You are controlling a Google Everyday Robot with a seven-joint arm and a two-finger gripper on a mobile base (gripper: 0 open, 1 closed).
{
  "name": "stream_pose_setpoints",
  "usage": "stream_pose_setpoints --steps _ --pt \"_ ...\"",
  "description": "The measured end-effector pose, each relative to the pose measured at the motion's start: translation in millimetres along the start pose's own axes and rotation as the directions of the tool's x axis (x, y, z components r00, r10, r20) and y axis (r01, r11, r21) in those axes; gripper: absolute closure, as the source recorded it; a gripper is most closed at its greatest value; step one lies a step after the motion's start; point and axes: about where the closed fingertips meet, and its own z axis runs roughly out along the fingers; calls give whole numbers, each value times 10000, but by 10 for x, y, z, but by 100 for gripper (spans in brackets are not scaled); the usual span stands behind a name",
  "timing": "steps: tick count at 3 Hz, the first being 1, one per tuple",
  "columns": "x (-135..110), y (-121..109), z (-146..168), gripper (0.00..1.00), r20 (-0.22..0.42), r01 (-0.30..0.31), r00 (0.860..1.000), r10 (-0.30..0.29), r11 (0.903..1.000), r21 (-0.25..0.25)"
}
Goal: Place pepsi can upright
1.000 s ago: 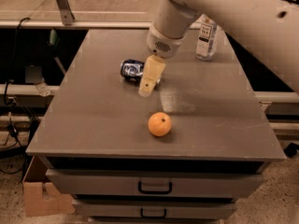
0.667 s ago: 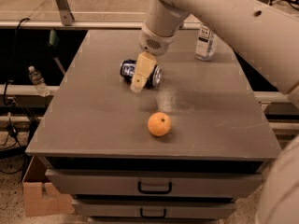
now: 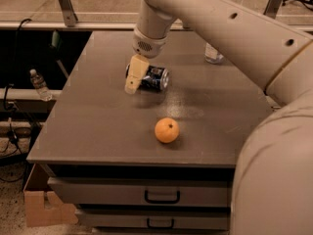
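Observation:
The pepsi can (image 3: 154,78) is dark blue and lies on its side on the grey table top (image 3: 98,126), a little behind the middle. My gripper (image 3: 135,77) hangs from the white arm and sits at the can's left end, right against it. Its tan fingers (image 3: 136,72) point down toward the table. An orange (image 3: 167,130) rests in front of the can, nearer the front edge.
A clear plastic bottle (image 3: 213,53) stands at the back right, partly behind my arm. The table has drawers (image 3: 161,196) in its front. A small water bottle (image 3: 39,84) sits on a ledge to the left, a cardboard box (image 3: 41,207) on the floor.
My gripper has moved left and a little down, from the can's right side to its left end. The can and the orange have stayed in place.

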Motion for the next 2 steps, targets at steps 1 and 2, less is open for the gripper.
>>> stream_pose_setpoints --steps 1,2 --pt "-83 -88 116 6 -319 -166 9993 167 9998 59" --pt "-105 -106 202 22 -658 -243 9975 248 9997 78"
